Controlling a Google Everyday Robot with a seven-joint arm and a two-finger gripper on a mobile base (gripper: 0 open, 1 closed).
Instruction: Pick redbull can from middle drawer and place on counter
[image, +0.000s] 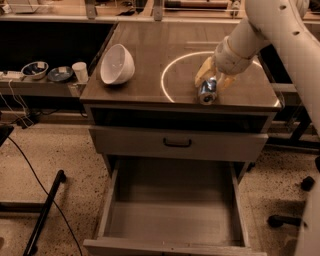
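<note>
One step is left, the placing: the gripper (212, 84) is opening around the can (207, 92), with the counter (150, 55) just under it and the empty drawer (170, 220) well below. Next it should finish releasing the can.

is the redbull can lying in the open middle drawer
No, the end effector is releasing the redbull can at the counter near its front edge; the middle drawer shows only bare bottom.
</note>
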